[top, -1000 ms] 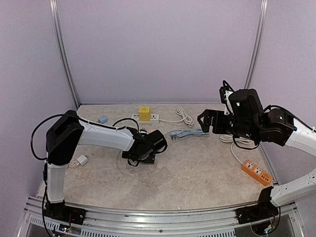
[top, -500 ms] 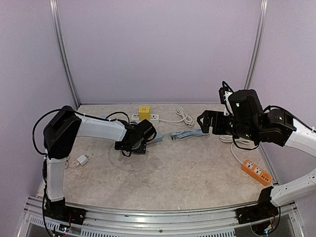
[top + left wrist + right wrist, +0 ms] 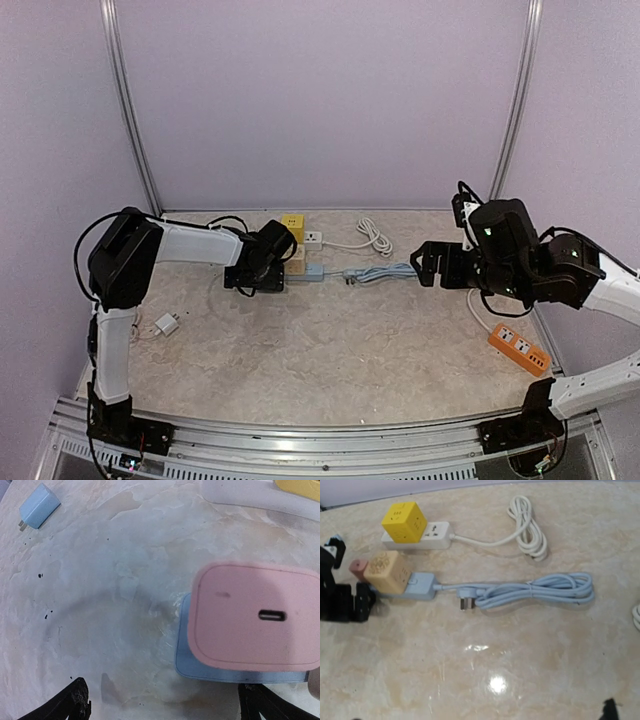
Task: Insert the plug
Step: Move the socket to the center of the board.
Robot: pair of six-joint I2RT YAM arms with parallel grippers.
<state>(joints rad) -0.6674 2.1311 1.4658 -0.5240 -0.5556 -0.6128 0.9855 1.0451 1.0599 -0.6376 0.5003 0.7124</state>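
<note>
A pink charger plug (image 3: 255, 615) with one slot in its face sits on the end of a pale blue power strip (image 3: 235, 670). In the right wrist view the pink plug (image 3: 357, 566) stands beside a tan cube adapter (image 3: 387, 571) on the blue strip (image 3: 420, 586). My left gripper (image 3: 258, 275) is open and empty just left of the pink plug. Its black fingertips (image 3: 75, 702) sit wide apart, short of the plug. My right gripper (image 3: 428, 266) is open and empty above the strip's coiled blue cable (image 3: 540, 590) and its loose wall plug (image 3: 466, 601).
A yellow cube (image 3: 404, 521) sits on a white power strip (image 3: 436, 536) with a coiled white cable (image 3: 527, 525) at the back. A small blue charger (image 3: 39, 506) lies far left. An orange power strip (image 3: 519, 349) lies right, and a white adapter (image 3: 166, 324) left.
My left gripper has moved back and to the left, and the blue strip's end has moved with it. My right gripper has dropped a little and shifted right.
</note>
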